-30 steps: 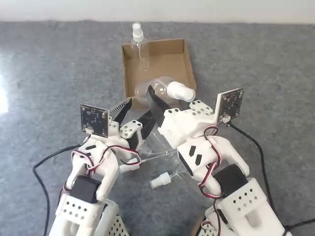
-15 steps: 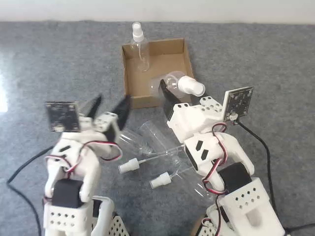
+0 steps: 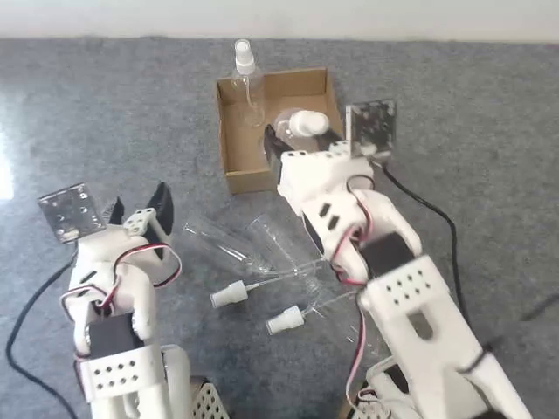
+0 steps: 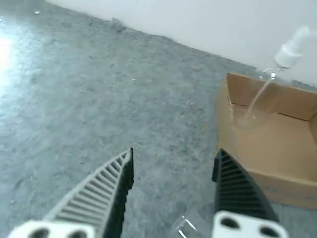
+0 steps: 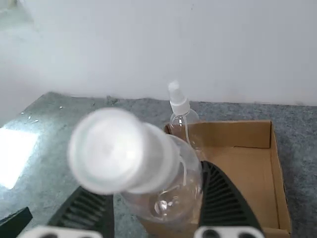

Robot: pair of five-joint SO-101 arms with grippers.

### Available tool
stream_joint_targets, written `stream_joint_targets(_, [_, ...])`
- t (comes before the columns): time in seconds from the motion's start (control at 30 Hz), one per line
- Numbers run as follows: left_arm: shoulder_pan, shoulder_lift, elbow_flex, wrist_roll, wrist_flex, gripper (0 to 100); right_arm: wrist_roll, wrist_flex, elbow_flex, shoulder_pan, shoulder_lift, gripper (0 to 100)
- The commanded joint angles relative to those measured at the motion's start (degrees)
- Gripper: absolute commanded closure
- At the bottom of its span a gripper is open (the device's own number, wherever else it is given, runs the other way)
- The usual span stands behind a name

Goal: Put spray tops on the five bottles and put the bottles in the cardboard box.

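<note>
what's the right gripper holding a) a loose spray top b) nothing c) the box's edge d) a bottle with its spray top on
d: the right gripper is shut on a bottle with its spray top on, held over the box.

Robotics lab bench, prob. a small test rig: grey felt-like mat [image 3: 96, 113] runs up to a bare white wall [image 3: 393, 17] along the frame's top; white plastic left arm [image 3: 113, 297] & right arm [image 3: 376, 244] across the lower half, w/ exposed wires [image 3: 166, 266] & bare circuit boards [image 3: 68, 212]; black cable [image 3: 454, 240] at right; plain cardboard box [image 3: 249, 182] at top centre.
</note>
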Motion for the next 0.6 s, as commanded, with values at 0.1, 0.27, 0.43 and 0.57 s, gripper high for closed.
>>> stream_joint_targets(0.1, [-4.4,0.18,2.07,0.7,-6.42,76,1.49,-1.63,-11.25,0.84,7.69,92.9])
stream_joint_targets(0.27, [-4.4,0.18,2.24,0.7,-6.33,76,1.58,-1.63,-18.73,0.84,15.96,92.9])
stream_joint_targets(0.43, [-4.22,0.18,2.77,0.53,-6.51,76,4.31,-1.63,-24.88,0.66,24.22,92.9])
stream_joint_targets(0.57, [-4.04,0.18,2.77,0.62,-6.51,76,4.57,-1.63,-30.15,0.66,30.37,92.9])
